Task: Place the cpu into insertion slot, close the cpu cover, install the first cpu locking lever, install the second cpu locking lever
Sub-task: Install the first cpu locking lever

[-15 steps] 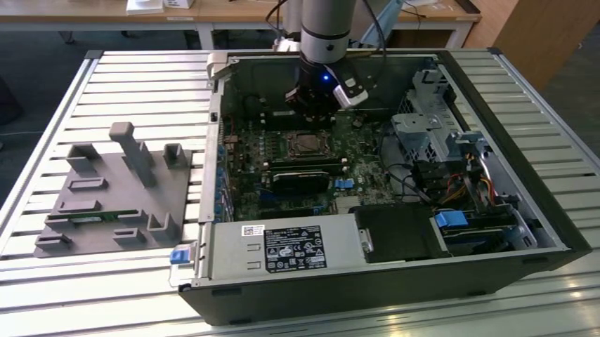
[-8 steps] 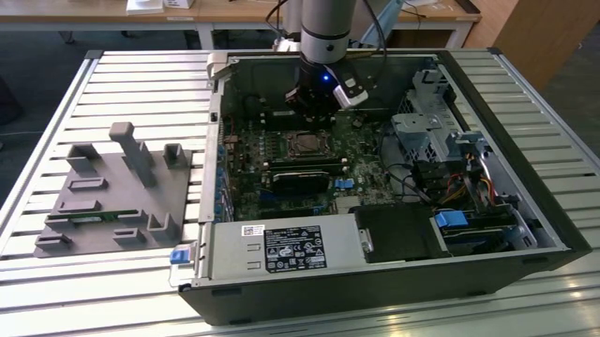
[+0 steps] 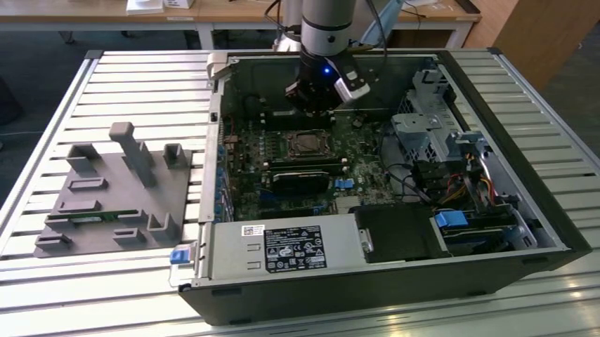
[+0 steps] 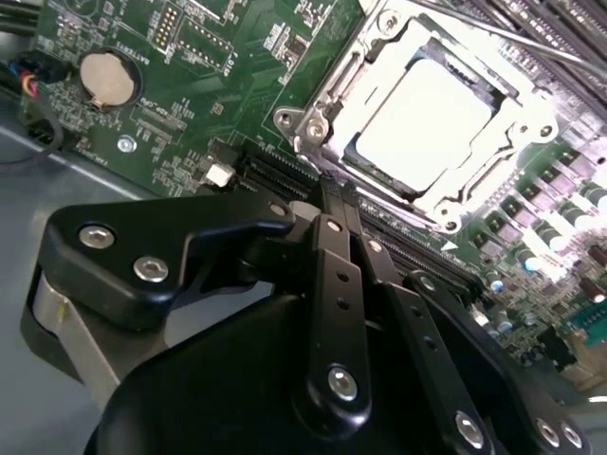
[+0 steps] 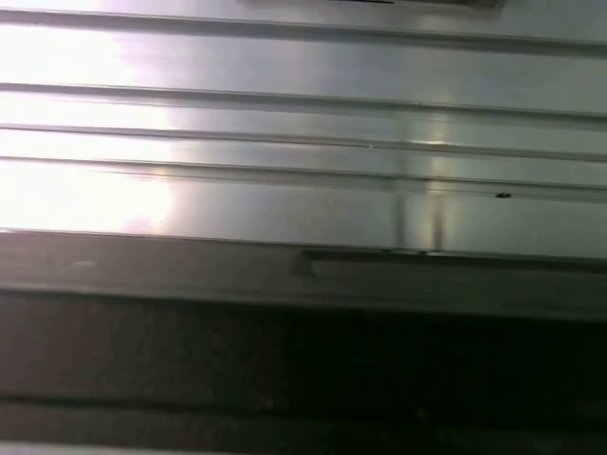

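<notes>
Pincer (image 3: 317, 98) above board; 2nd wrist view shows cpu (image 4: 424, 112) under cpu cover (image 4: 327, 95).

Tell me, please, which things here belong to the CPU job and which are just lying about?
Job: cpu, seated in the insertion slot; cpu cover; gripper.
Lying about: grey fixture block; coin battery; drive cage.

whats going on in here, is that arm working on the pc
Yes. A robot arm reaches into an open computer case lying on a slatted table. Its pincer hangs over the green board, just beyond the socket. In the second wrist view the cpu sits in the socket with the silvery cover framing it. The pincer holds nothing.
</notes>
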{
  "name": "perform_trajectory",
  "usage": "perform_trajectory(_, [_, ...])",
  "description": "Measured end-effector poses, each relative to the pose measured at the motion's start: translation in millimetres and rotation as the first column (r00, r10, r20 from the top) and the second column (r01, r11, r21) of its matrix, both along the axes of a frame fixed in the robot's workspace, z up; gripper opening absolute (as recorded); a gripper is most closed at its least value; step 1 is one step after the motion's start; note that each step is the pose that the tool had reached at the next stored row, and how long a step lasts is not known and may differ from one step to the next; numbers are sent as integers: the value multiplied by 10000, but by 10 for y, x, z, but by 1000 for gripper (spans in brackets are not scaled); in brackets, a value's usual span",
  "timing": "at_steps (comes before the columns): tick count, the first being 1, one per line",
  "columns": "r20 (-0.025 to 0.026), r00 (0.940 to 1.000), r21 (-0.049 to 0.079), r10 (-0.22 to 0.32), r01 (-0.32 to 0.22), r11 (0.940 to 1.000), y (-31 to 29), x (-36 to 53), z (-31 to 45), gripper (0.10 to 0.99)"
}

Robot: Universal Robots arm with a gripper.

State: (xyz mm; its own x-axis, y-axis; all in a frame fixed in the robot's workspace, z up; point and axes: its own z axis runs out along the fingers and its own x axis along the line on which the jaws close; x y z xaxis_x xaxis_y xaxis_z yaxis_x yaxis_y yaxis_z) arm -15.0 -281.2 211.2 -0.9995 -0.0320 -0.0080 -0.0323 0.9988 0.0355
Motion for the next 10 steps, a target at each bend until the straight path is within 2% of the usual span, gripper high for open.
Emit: perform_trajectory(10, [-1, 10000, -1, -1, 1, 10000, -22, 0, 0, 106])
